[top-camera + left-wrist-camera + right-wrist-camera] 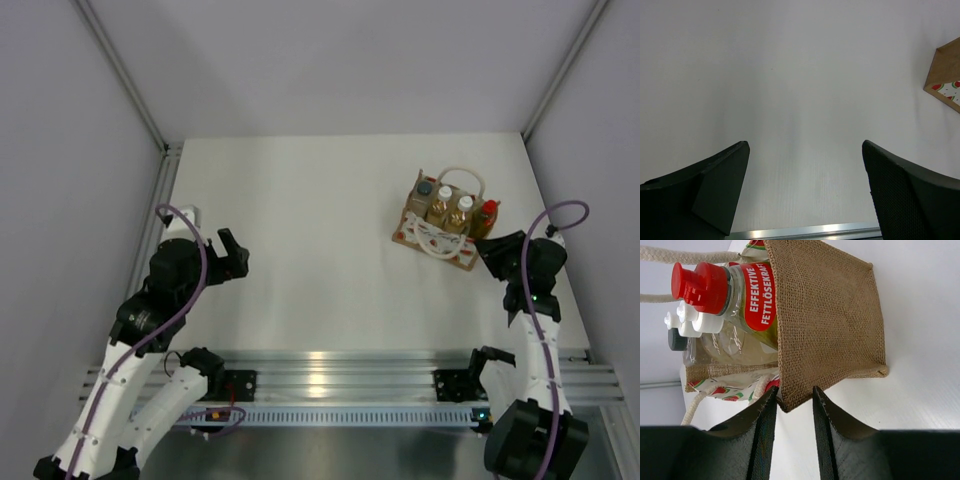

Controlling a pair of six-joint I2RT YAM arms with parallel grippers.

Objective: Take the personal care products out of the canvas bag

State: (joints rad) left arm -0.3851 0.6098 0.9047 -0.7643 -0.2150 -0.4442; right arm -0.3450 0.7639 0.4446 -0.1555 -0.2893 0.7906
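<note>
Anchoring looks to be the step in hand, with no product out yet. The small tan-brown canvas bag (411, 214), with a white red-printed front panel and pale rope handles, stands at the far right of the white table (300, 200). All four bottles stand in it in a row: a clear squarish bottle with a dark cap (425, 188) on the left, two amber bottles with white caps (444, 197) in the middle, and a yellow-amber bottle with a red cap (488, 209) on the right.

The right gripper (795, 396) sits at the bag's near right corner, jaws narrow, one on each side of the woven corner edge. Whether they pinch the cloth I cannot tell. The left gripper (805, 150) hangs over bare table at the near left, well apart from the bag, jaws spread wide and holding nothing.

The next move, as I judge it, calls for a firm hold on that corner, then the left arm crossing rightward to take a cap from above. The bottles are packed tight, so a lifted one may drag the bag.
</note>
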